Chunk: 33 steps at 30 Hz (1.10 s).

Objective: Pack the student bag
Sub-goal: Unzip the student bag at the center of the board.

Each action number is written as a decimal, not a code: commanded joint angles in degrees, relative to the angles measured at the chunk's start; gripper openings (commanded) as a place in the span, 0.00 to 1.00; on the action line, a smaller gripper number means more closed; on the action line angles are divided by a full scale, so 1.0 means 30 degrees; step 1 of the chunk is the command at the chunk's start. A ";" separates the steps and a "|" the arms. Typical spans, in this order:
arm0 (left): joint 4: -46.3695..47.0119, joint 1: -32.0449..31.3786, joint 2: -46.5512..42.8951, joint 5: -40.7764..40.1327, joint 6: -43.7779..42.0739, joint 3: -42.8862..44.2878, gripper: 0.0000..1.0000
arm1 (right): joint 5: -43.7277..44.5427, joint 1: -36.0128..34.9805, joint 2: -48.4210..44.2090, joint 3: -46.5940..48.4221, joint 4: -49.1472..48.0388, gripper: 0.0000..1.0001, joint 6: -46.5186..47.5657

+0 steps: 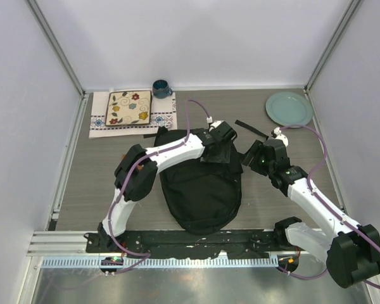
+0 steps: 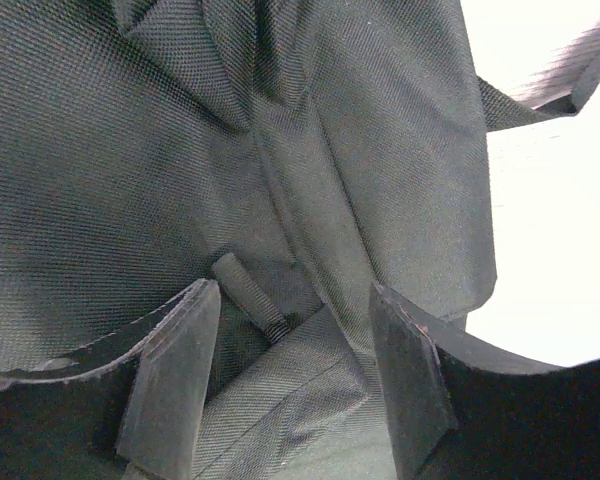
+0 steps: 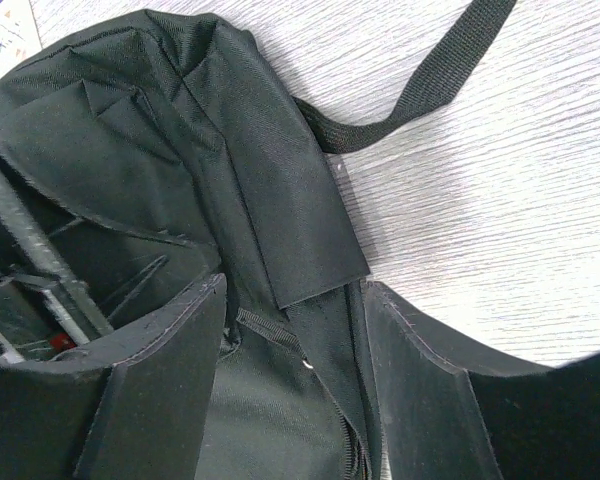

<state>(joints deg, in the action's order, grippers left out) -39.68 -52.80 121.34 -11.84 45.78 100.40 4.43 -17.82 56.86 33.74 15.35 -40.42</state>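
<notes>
The student bag (image 1: pixel 199 190), a large black fabric backpack, lies flat in the middle of the table with its rounded end toward the arms. My left gripper (image 1: pixel 216 152) is down on its far right corner. In the left wrist view the jaws (image 2: pixel 290 370) stand apart over a fold of bag fabric (image 2: pixel 310 180) and a short webbing tab (image 2: pixel 250 295). My right gripper (image 1: pixel 250 157) sits at the bag's right edge. Its jaws (image 3: pixel 295 380) are open astride the bag's edge, where a zipper (image 3: pixel 355 455) runs. A long strap (image 3: pixel 430 85) trails across the table.
A floral square plate (image 1: pixel 128 107) rests on a patterned placemat (image 1: pixel 98 117) at the back left, with a blue mug (image 1: pixel 161 88) beside its back right corner. A teal plate (image 1: pixel 289 107) sits at the back right. White walls enclose the table on three sides.
</notes>
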 commanded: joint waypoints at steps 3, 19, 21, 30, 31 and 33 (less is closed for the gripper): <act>-0.1685 -0.0126 0.1476 -0.0273 0.0355 -0.0039 0.58 | 0.0107 0.0053 -0.0379 0.0121 -0.0724 0.62 0.0233; -0.0985 -0.0126 0.1334 -0.1972 0.0033 -0.0536 0.00 | -0.0386 0.0111 0.0058 0.0151 -0.1073 0.61 0.0759; -0.0633 -0.0126 0.0660 -0.2177 -0.0141 -0.0973 0.00 | -0.1062 0.0228 0.1252 0.0412 -0.1397 0.61 0.0935; 0.1625 -0.0126 -0.2973 -0.2119 -0.0582 -0.2907 0.00 | -0.7562 0.0375 0.5127 0.0769 -0.5026 0.61 0.1260; 0.1829 -0.0126 -0.3150 -0.2119 -0.0640 -0.3026 0.00 | -0.8120 0.0375 0.5273 0.0679 -0.6538 0.61 0.1055; 0.2268 -0.0126 -0.3735 -0.2032 -0.0670 -0.3609 0.00 | -0.9265 0.0346 0.5450 0.0591 -0.7165 0.63 0.0410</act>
<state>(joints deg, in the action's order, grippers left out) -35.66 -53.30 115.50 -16.53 44.97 91.83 -13.45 -16.80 73.14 34.92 5.34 -37.50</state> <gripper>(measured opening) 0.009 0.618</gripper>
